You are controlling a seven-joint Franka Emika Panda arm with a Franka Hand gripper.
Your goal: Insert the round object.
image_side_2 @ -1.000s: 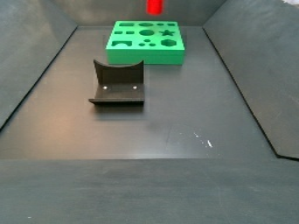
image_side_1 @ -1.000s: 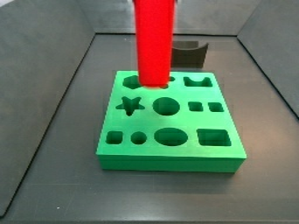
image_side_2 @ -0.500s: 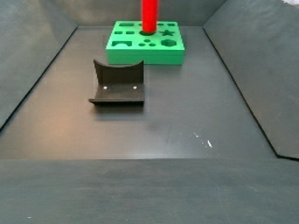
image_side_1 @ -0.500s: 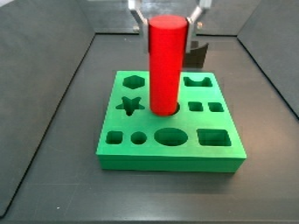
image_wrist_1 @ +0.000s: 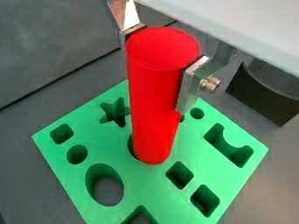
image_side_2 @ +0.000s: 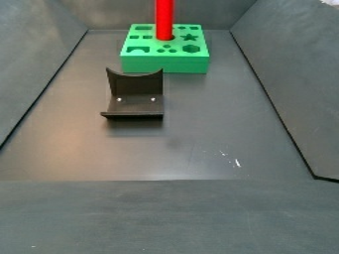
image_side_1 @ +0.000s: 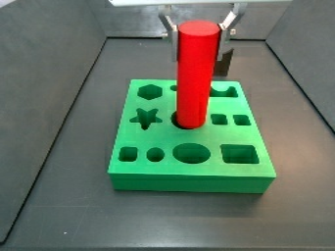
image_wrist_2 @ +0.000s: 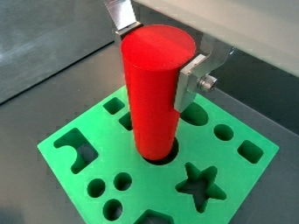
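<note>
The round object, a tall red cylinder (image_side_1: 195,74), is held upright with its lower end just over the round hole in the middle of the green block (image_side_1: 197,172). It also shows in both wrist views (image_wrist_1: 158,96) (image_wrist_2: 155,92) and in a side view (image_side_2: 165,18). My gripper (image_side_1: 199,18) is at the cylinder's top, one silver finger (image_wrist_1: 194,80) on each side. In a side view the fingers (image_side_1: 169,20) press on both sides of the cylinder, so the gripper looks closed on it. The gripper also shows in both wrist views (image_wrist_1: 162,52) (image_wrist_2: 159,54).
The green block (image_side_2: 166,50) has several other shaped holes, such as a star (image_side_1: 145,119), a hexagon (image_side_1: 151,91) and an oval (image_side_1: 191,153). The dark fixture (image_side_2: 133,94) stands on the dark floor beside the block. Dark walls enclose the floor.
The cylinder moved from over the block's back left part to the middle round hole and came down to just above it. The fingers still grip it at its top.
</note>
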